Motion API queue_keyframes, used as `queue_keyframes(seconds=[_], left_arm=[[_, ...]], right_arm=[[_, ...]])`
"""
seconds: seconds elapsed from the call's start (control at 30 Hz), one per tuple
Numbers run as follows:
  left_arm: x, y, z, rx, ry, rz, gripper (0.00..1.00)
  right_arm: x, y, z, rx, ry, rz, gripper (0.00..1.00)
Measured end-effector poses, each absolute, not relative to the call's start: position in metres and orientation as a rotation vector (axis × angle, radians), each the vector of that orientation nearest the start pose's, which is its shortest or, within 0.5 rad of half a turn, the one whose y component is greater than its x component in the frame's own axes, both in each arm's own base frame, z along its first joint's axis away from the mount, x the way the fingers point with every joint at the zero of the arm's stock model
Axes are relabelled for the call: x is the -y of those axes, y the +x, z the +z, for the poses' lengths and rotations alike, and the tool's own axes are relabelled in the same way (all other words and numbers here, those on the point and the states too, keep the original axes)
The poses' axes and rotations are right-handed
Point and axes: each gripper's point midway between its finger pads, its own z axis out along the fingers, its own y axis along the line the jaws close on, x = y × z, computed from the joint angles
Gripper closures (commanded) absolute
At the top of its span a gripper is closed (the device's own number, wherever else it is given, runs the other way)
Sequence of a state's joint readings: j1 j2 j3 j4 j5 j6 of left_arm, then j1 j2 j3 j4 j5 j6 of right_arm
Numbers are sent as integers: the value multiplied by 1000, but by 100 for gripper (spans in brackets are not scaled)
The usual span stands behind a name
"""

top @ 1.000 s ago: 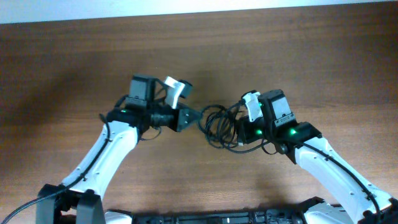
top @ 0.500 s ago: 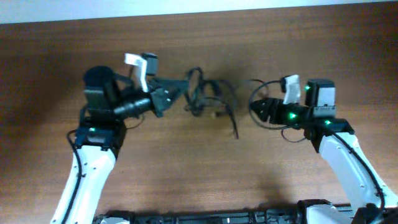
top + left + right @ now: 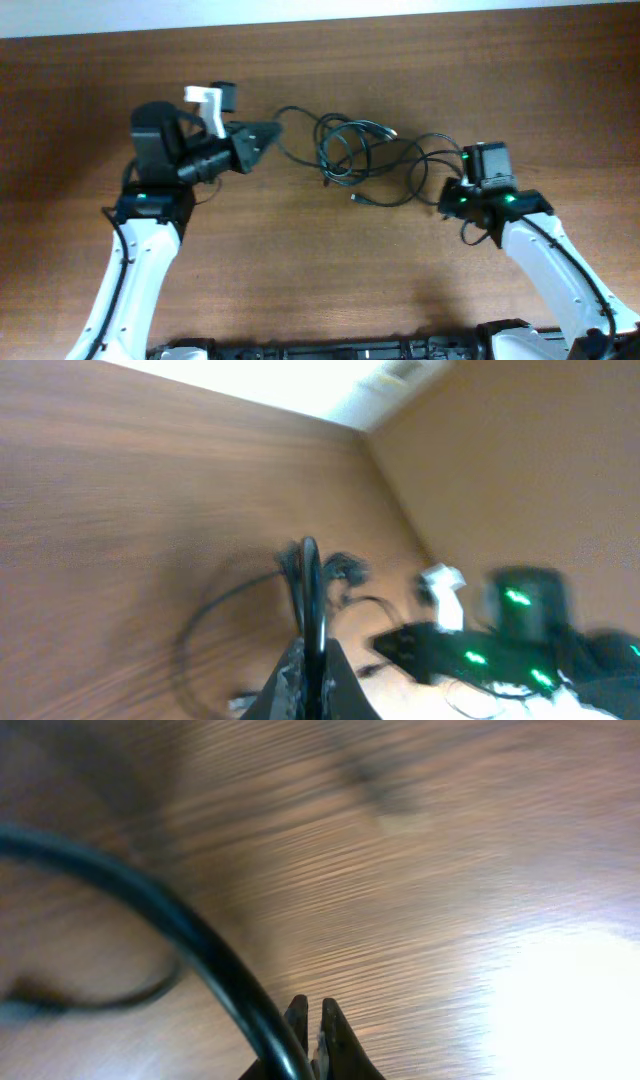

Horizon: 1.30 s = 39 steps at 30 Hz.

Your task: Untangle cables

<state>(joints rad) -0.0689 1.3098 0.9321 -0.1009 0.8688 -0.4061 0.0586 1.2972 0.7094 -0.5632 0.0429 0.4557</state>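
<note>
The cables (image 3: 345, 150) are thin black cords in a loose tangle on the wooden table (image 3: 330, 270), stretched between my two arms. One small plug end (image 3: 357, 199) lies just in front of the tangle. My left gripper (image 3: 268, 134) is shut on a strand at the tangle's left end; in the left wrist view the black cord (image 3: 308, 575) runs straight up from between the closed jaws (image 3: 310, 665). My right gripper (image 3: 455, 195) sits at the right end, where a loop leads into it. In the right wrist view the jaws (image 3: 312, 1025) are closed, and a cord (image 3: 190, 935) sweeps across close to them.
The pale back edge of the table (image 3: 400, 12) runs along the top of the overhead view. The right arm's body with green lights (image 3: 500, 650) shows blurred in the left wrist view. The dark arm bases (image 3: 330, 350) stand at the front edge.
Both arms have pulled apart, the left toward the back left, the right to the right. The tangle has been drawn out from a tight coil into a wider, looser spread.
</note>
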Motion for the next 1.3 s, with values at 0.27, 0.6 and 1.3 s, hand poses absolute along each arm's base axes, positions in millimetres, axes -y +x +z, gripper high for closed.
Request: queue_keyframes(seconds=[0.27, 0.6, 1.3], left_arm=[[117, 347, 180, -2371, -54, -912, 18], [259, 355, 117, -2378, 307, -1033, 22], [296, 386, 153, -2279, -509, -1387, 100]], right_arm=[[-29, 287, 62, -2691, 445, 410, 69], [-49, 268, 91, -2817, 410, 494, 1], [-107, 274, 125, -2675, 1021, 1151, 30]])
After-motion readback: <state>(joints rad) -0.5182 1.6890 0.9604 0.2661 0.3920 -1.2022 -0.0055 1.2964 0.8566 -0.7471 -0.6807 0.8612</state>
